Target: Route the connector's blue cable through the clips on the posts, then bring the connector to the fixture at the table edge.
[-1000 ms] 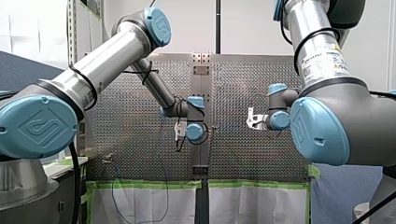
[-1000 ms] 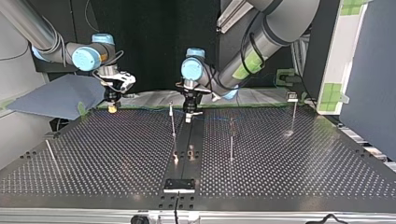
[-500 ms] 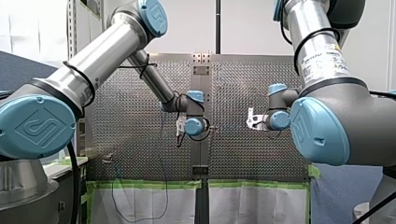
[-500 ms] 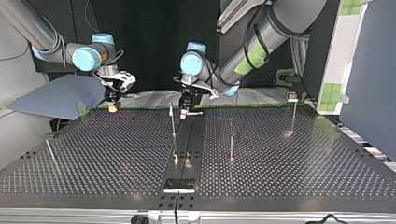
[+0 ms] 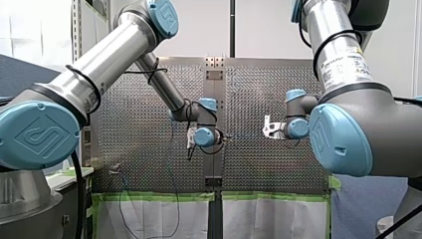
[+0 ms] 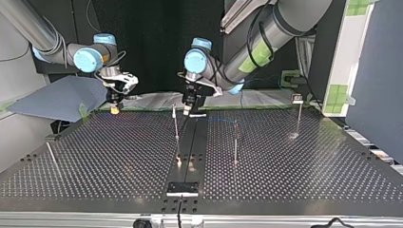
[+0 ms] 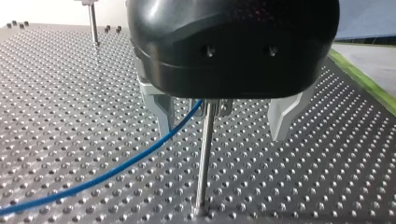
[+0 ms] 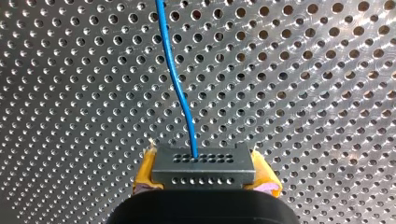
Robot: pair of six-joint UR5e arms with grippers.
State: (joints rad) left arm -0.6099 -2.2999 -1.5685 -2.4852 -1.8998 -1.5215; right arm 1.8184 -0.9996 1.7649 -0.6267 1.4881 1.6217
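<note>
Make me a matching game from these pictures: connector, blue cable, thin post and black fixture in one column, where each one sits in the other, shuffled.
Things:
1. connector
2. blue cable
3. post
4. fixture

Places:
A. stands upright between the open fingers of my left gripper
B. lies at the table edge, away from both arms
C. clamped between the yellow pads of my right gripper
D. plugged into the connector, trailing over the table

Pairs: 1-C, 2-D, 3-A, 4-B
</note>
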